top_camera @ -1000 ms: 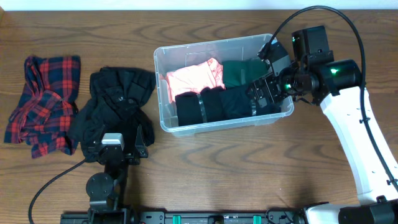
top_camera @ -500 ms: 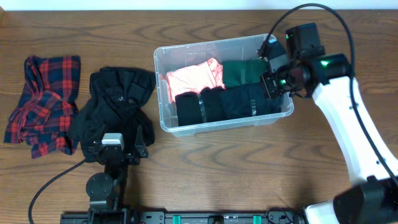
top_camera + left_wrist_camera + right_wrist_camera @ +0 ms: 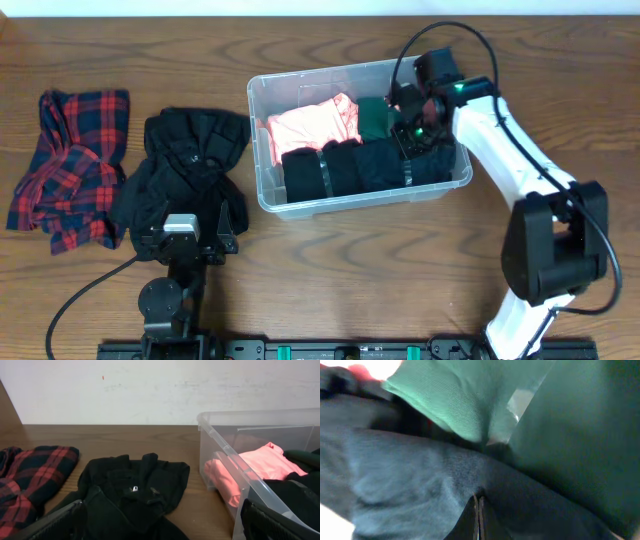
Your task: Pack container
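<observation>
The clear plastic container (image 3: 330, 70) stands mid-table, holding a pink garment (image 3: 312, 124), a green one (image 3: 378, 115) and dark rolled clothes (image 3: 350, 168). My right gripper (image 3: 406, 132) reaches down into its right end. In the right wrist view that gripper (image 3: 477, 502) is shut, its tips pressed against dark cloth (image 3: 420, 480) below green fabric (image 3: 450, 405). My left gripper (image 3: 188, 222) rests open over a black garment (image 3: 185, 160) left of the container. Seen from the left wrist, the gripper (image 3: 165, 530) spans the black garment (image 3: 135, 490), and the container (image 3: 220, 440) is to the right.
A red and navy plaid shirt (image 3: 70, 165) lies crumpled at the table's far left, also visible as the plaid shirt (image 3: 30, 475) in the left wrist view. A pale wall (image 3: 160, 390) runs behind the table's far edge. Cables loop above the right arm (image 3: 520, 160).
My right gripper has shut and swung left from the container's right end, deeper in over the green and dark clothes. The left arm has not moved.
</observation>
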Motion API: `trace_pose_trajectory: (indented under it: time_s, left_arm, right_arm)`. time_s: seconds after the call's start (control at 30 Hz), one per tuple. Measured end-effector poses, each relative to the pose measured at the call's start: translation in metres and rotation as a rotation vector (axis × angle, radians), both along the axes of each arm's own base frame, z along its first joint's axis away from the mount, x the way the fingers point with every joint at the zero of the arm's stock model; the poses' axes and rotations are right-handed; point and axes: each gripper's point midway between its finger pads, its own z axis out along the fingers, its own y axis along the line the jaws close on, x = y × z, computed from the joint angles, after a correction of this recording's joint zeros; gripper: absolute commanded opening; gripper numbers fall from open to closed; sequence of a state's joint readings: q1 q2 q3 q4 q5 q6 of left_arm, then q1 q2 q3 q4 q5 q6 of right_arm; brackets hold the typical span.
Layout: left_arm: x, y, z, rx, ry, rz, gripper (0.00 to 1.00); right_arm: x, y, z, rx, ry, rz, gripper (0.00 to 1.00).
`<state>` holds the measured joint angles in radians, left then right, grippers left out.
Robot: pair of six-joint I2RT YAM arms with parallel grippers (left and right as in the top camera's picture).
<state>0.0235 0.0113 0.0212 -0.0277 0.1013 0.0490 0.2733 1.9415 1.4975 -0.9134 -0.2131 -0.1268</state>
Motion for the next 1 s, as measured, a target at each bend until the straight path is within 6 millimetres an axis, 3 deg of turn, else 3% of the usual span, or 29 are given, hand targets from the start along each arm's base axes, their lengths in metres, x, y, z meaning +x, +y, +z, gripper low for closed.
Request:
trace_pose_trajectory:
  time_s: [0.3,0.63,0.67,0.73,0.8,0.9,1.0]
  left_arm:
    - [0.0,0.0,0.0,0.0,0.0,0.0,0.98]
    - [0.0,0.0,0.0,0.0,0.0,0.0,0.98]
    - [0.0,0.0,0.0,0.0,0.0,0.0,0.98]
    - [0.0,0.0,0.0,0.0,0.0,0.0,0.98]
    - [0.0,0.0,0.0,0.0,0.0,0.0,0.98]
    - [0.0,0.0,0.0,0.0,0.0,0.0,0.98]
    - [0.0,0.0,0.0,0.0,0.0,0.0,0.98]
  right_arm:
    - [-0.007,0.0,-0.042,-0.105,0.082,0.016,0.01]
    - [-0.004,-0.003,-0.037,-0.128,0.084,-0.025,0.04]
    - [-0.003,-0.003,-0.033,-0.13,0.081,-0.033,0.11]
    - [0.0,-0.004,-0.02,-0.13,0.059,-0.045,0.35]
    - [0.006,-0.003,0.002,-0.119,0.013,-0.06,0.47]
    - [0.012,-0.004,0.053,-0.099,-0.086,-0.072,0.48]
    - [0.001,-0.009,0.096,-0.085,-0.136,-0.088,0.47]
